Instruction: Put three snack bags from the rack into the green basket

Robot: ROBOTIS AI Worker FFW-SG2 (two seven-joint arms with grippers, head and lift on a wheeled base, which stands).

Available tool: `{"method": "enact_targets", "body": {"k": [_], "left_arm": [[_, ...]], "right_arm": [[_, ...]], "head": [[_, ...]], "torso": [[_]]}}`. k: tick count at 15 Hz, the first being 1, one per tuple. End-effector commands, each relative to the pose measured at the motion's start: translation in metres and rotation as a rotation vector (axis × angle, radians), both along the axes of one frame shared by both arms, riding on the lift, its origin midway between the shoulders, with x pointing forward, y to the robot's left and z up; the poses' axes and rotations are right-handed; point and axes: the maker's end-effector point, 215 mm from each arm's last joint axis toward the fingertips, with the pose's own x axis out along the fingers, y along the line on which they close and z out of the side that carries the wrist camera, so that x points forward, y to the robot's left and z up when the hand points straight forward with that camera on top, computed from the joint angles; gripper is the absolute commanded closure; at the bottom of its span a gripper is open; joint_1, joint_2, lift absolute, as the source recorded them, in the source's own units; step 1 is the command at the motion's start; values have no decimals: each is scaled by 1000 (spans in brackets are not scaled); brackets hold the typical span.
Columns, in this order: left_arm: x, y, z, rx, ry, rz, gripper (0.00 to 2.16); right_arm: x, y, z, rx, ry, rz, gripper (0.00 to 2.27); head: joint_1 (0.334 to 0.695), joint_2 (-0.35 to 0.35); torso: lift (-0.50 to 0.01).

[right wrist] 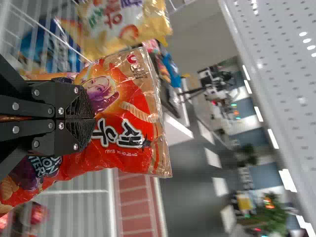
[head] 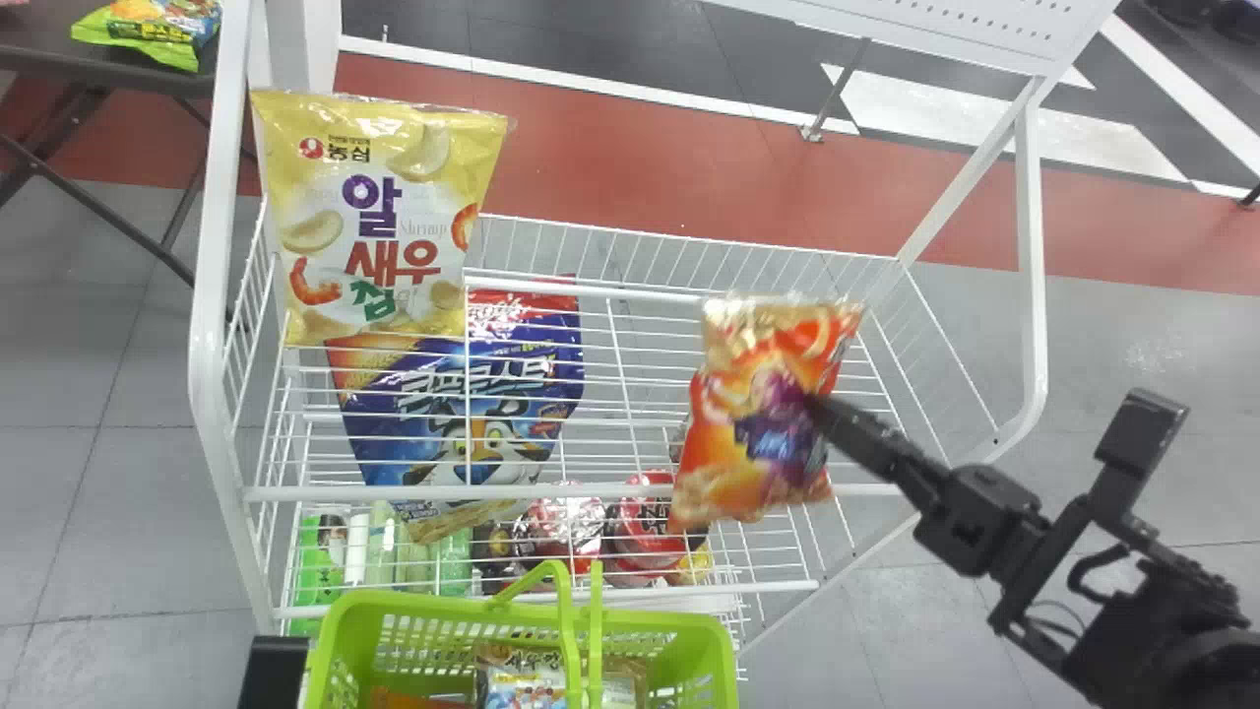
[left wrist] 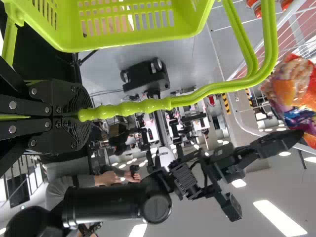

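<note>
My right hand is pinched shut on an orange-and-red glossy plastic snack bag, over the white wire rack. Left of that hand are a yellow snack bag and a blue pouch. My left hand grips a handle of the lime-green plastic basket, which holds what seems a brown snack bag.

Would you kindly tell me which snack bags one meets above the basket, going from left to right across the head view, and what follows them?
Green snack bag → yellow snack bag → blue snack bag → orange snack bag in the right gripper → right arm.
</note>
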Motion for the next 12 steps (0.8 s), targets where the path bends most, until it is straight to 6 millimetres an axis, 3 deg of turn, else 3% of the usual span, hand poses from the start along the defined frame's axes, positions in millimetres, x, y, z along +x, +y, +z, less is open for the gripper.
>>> {"method": "enact_targets", "body": {"k": [1,4,9,12], "left_arm": [[1,0,1,0,-1,3,1386],[1,0,1,0,-1,4,1386],[0,0,1,-1,-1,3,1386],[0,-1,1,-2,-4,3,1386]], "right_arm": [[-53,29,-37,170,238,86,2243],[-106,65,-62,304,431,167,2243],[-174,108,-95,430,679,255,2243],[-175,115,-135,394,698,235,2240]], "head": [[695,-350],[695,-350],[695,-350],[695,-350]], "torso": [[0],[0],[0],[0]]}}
